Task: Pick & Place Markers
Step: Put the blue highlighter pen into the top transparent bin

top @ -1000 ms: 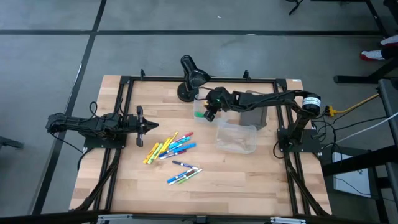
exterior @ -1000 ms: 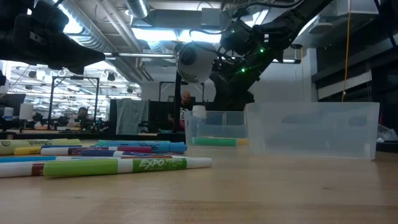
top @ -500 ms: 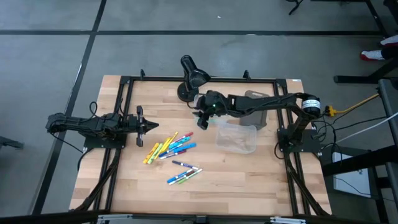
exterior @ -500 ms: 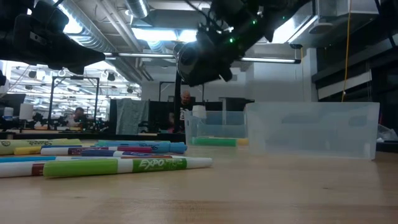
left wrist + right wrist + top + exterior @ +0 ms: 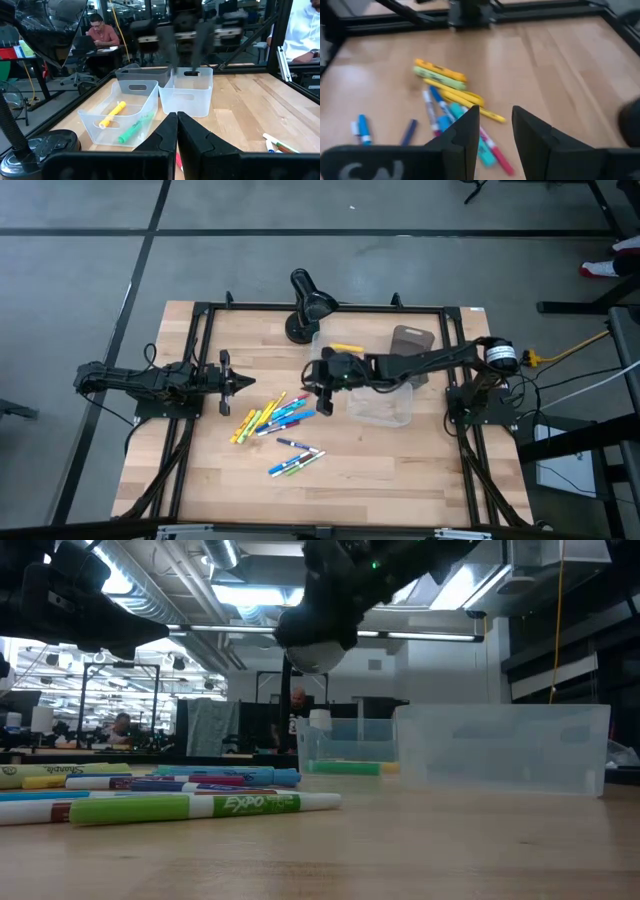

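Observation:
Several markers lie flat in a loose heap [image 5: 270,418] on the wooden table, with a smaller cluster [image 5: 297,460] nearer the front edge. In the low view a green marker [image 5: 200,806] lies closest. My right gripper [image 5: 322,395] hovers open over the right edge of the heap; in its wrist view the markers [image 5: 452,97] lie beyond and below the gripper [image 5: 495,125]. A yellow marker [image 5: 345,347] and a green marker [image 5: 134,131] lie in the far clear bin [image 5: 95,125]. My left gripper [image 5: 232,383] waits shut, left of the heap.
A second clear bin [image 5: 380,402] sits right of my right gripper, under the right arm. A grey-brown tray [image 5: 410,340] stands behind it, and a black lamp [image 5: 305,305] at the far edge. A black frame borders the table. People sit in the room beyond.
My right gripper has swung away from above the far clear bin, toward the table's near edge and slightly left, and now hangs over the marker heap. With the arm gone, the yellow marker in that bin shows. The left arm has kept still.

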